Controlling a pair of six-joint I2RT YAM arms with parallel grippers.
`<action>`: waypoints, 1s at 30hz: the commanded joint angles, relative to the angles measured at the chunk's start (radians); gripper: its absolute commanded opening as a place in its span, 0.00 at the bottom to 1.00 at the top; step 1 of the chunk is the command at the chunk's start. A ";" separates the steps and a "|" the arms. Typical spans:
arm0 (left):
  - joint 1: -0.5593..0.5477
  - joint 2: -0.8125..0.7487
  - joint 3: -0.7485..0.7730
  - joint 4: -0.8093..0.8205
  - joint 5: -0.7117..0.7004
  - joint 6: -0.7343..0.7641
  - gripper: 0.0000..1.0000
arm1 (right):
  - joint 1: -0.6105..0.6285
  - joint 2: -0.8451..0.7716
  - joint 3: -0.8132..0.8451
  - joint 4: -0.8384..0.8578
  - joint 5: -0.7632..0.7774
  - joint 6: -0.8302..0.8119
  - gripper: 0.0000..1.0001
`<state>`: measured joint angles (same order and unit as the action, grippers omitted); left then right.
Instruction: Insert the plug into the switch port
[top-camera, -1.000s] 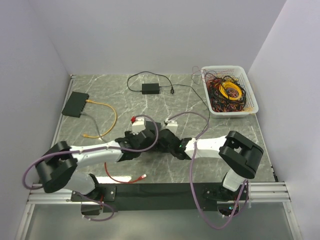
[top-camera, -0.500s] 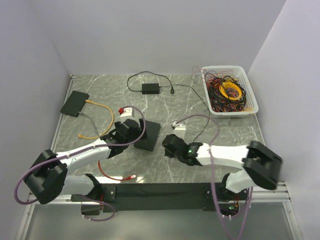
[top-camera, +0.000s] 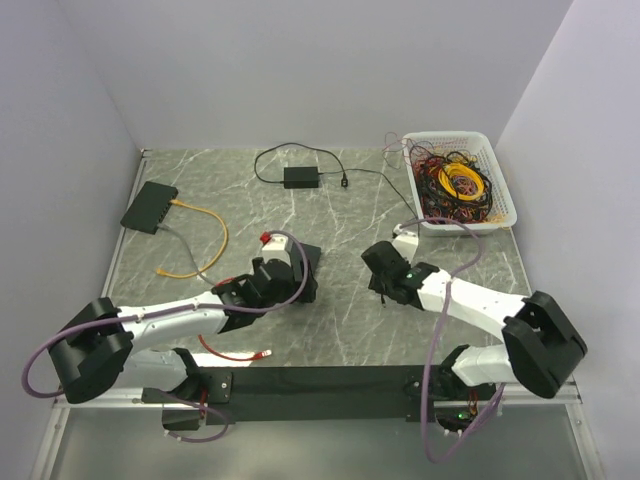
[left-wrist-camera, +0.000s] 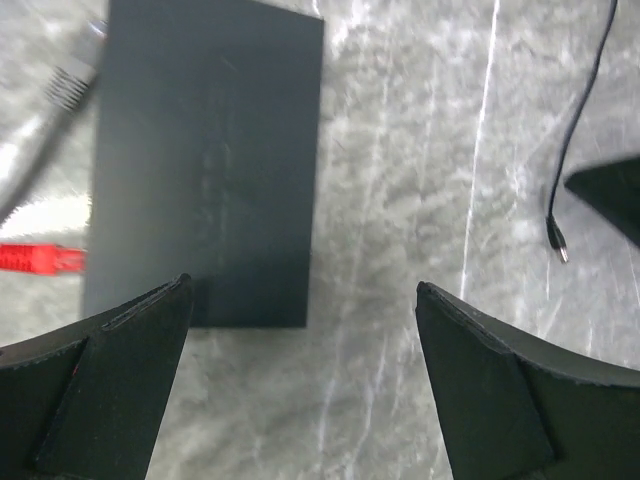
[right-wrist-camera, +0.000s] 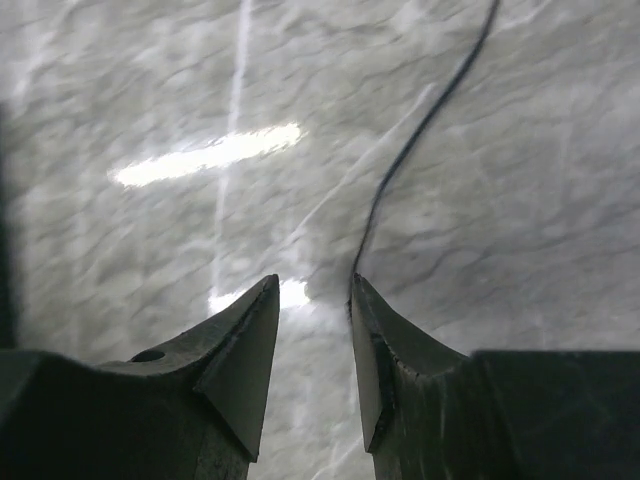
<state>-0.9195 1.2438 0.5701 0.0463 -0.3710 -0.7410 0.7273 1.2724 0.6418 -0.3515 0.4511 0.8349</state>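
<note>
Got the switch (left-wrist-camera: 205, 170) lying flat on the table (top-camera: 340, 330), roughly in the middle, dark top facing up. Spotted the red plug (left-wrist-camera: 35, 258) right at the switch's left edge in the left wrist view, touching it, but too blurry to call seated in a port or just butted against the side. Also seeing a grey plug (left-wrist-camera: 70, 85) just off the switch's far left corner, close but apart, with its grey cable trailing off to the left. Found the left gripper (left-wrist-camera: 302, 288) hanging over the switch's near end, fingers spread wide, gripping nothing. Right of the switch, got the right gripper (right-wrist-camera: 313, 281) low over bare marble, fingers drawn in to a narrow gap with only table between, so nothing pinched. Worth noting a thin black lead (left-wrist-camera: 575, 130) lying right of the switch too, metal tip loose on the table and ending by one right-gripper fingertip, touching or not, can't say. Behind the switch, seeing an adapter (top-camera: 300, 177); back left of the switch, a second switch (top-camera: 148, 208) with a yellow cable (top-camera: 226, 238) in it; far back right of the switch, a white basket (top-camera: 470, 226) stuffed with cables. Nearer than the switch, by the arm bases, spotted a red cable (top-camera: 240, 356) on the table.
</note>
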 joint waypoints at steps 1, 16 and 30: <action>-0.041 0.005 -0.018 0.024 -0.032 -0.058 0.99 | -0.048 0.036 0.074 -0.072 0.029 -0.025 0.43; -0.110 -0.052 -0.087 0.063 -0.029 -0.112 0.99 | -0.131 0.203 0.108 -0.001 -0.117 -0.079 0.36; -0.145 -0.073 -0.105 0.081 -0.055 -0.123 0.99 | -0.114 0.263 0.058 0.094 -0.210 -0.076 0.00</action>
<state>-1.0508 1.2114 0.4774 0.0731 -0.3954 -0.8528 0.5999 1.5066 0.7219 -0.2729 0.2935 0.7570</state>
